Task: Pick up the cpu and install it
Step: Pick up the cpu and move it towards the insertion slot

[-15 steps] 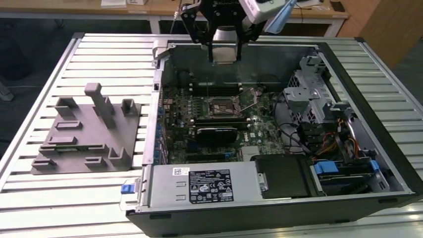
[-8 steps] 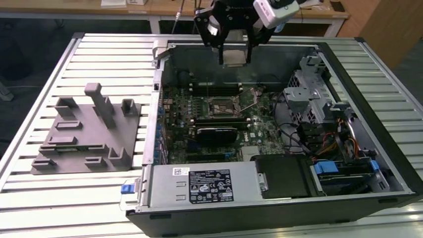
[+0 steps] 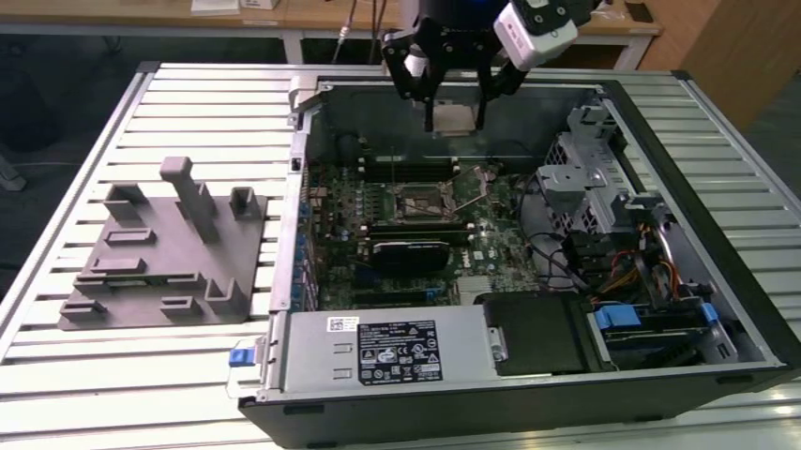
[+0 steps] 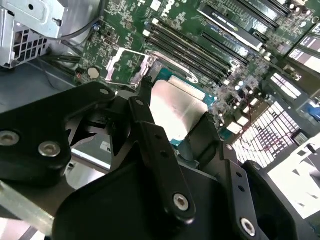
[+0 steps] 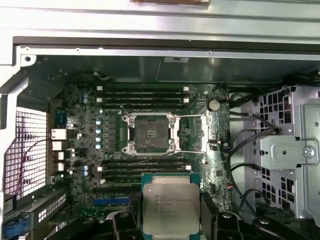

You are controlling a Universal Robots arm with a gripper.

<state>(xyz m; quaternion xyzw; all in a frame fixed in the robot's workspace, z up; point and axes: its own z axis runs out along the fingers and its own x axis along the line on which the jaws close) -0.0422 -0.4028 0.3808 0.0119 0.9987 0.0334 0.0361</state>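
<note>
An opened computer case lies on a slatted metal table, with a grey fixture beside it toward the exterior view's left. Inside the case, the green motherboard carries an uncovered processor socket with thin wire levers swung out to its sides. Banks of memory slots flank the socket on two sides. A black module lies on the board between the socket and the silver power supply. A perforated drive cage and loops of black cable crowd the board's edge toward the exterior view's right.

The gripper hangs pointing down over the case's far wall. A white camera box rides on it toward the exterior view's right. Its black fingers are clamped on two opposite edges of the cpu. The chip is held flat with its silver lid up (the green edge shows around it). It is in the air, well above the board and apart from the socket. In the first wrist view it overlaps the slot bank just beside the socket.
</note>
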